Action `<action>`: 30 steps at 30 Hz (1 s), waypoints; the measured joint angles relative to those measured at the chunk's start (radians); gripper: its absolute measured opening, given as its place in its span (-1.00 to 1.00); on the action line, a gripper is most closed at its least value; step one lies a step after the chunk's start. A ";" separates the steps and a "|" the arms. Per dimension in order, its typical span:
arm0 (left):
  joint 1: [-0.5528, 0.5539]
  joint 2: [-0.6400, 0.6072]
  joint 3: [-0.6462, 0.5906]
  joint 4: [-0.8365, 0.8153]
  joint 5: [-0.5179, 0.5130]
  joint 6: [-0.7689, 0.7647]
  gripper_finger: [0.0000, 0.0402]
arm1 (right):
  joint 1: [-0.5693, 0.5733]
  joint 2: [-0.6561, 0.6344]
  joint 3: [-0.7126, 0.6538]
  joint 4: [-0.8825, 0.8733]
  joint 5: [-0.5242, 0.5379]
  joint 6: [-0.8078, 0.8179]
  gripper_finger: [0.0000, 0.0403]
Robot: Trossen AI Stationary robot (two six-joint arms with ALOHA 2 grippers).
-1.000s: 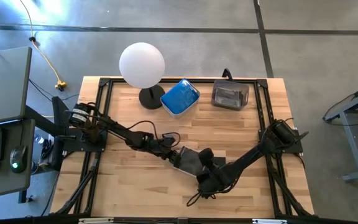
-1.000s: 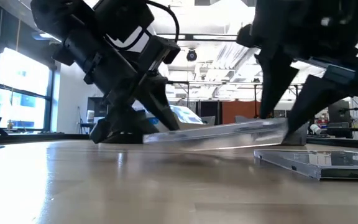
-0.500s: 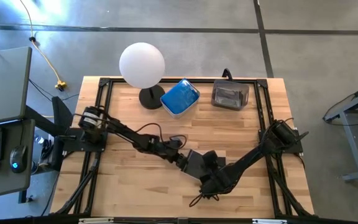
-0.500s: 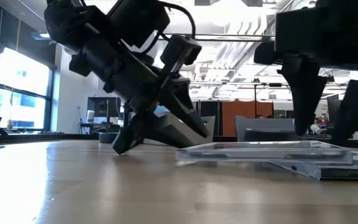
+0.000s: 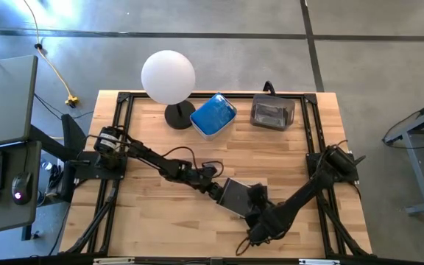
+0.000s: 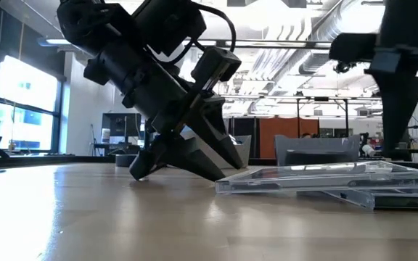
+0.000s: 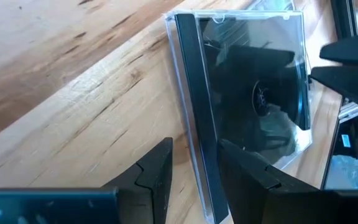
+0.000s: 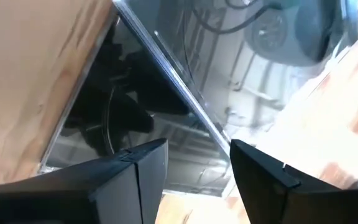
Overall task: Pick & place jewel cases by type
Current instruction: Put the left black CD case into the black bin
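A clear jewel case with a black inside [image 5: 238, 197] lies slanted at mid-table, its right part resting on a second clear case [image 6: 387, 200] that lies flat on the wood. My left gripper [image 5: 220, 192] is at the upper case's left edge, part open around it. My right gripper [image 8: 197, 146] stands open above the right end of the two cases [image 6: 405, 138], fingers pointing down; whether a finger touches a case I cannot tell. My left gripper straddles the upper case at its black spine edge [image 7: 204, 168], one finger over the top face and one beyond the edge. The fingers [image 6: 212, 156] slant down from the table's left. The spine edge [image 6: 227, 186] sits low by the table, and the opposite end rests on the lower case.
At the far edge stand a tub with blue cases [image 5: 213, 115] and a clear tub with dark cases [image 5: 272, 112]. A white globe lamp [image 5: 168, 77] stands left of them. Black frame rails [image 5: 120, 140] run along the table's sides.
My left gripper has gone down and toward the table's right edge with the clear case, which was lifted nearly level and now lies slanted on the lower case. My right gripper, staying open, has gone toward the table's near right and tipped.
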 joint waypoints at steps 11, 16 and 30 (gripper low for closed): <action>0.001 0.000 -0.003 0.014 -0.005 -0.007 -0.38 | 0.018 0.011 0.001 0.173 0.158 -0.234 -0.16; 0.001 0.000 -0.003 0.013 -0.005 -0.006 -0.38 | 0.019 0.015 0.001 0.100 0.136 -0.223 -0.16; 0.001 0.001 -0.004 0.015 -0.029 -0.007 -0.38 | 0.035 0.016 -0.014 -0.001 0.130 -0.180 -0.16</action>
